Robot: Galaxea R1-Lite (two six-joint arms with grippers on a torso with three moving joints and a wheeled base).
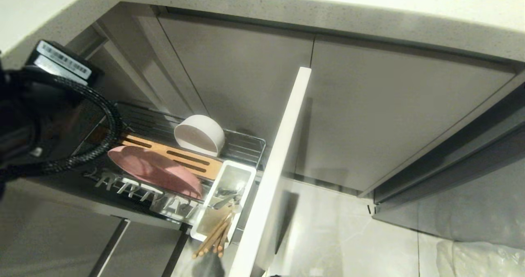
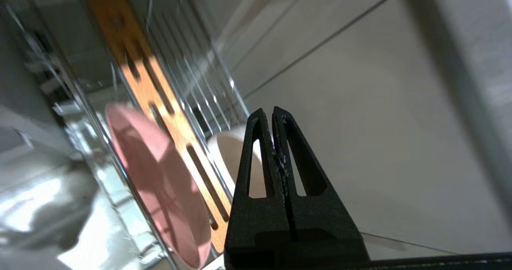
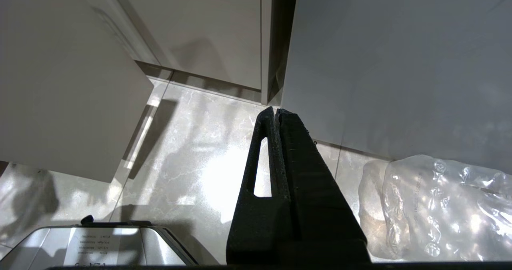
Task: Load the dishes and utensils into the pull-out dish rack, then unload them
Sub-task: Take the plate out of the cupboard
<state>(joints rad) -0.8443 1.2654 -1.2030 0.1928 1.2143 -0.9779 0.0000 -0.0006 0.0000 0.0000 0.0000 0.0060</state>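
Left wrist view shows the left hand (image 2: 273,116) closed and empty above the pull-out dish rack (image 1: 246,139), where the pink plate (image 2: 160,186) and white bowl (image 2: 230,158) stand beside it, under the pale counter (image 1: 287,2), over grey tile floor (image 1: 348,236).

Head view: dim, even indoor light, with soft shadow under the countertop (image 1: 287,6) and pale glare on the floor tiles (image 1: 328,227). Left wrist view: slight blur softens the pull-out dish rack (image 2: 176,78) and pink plate (image 2: 156,178), while the gripper stays sharp. Right wrist view: sharp, with a blown-out floor reflection (image 3: 224,174).
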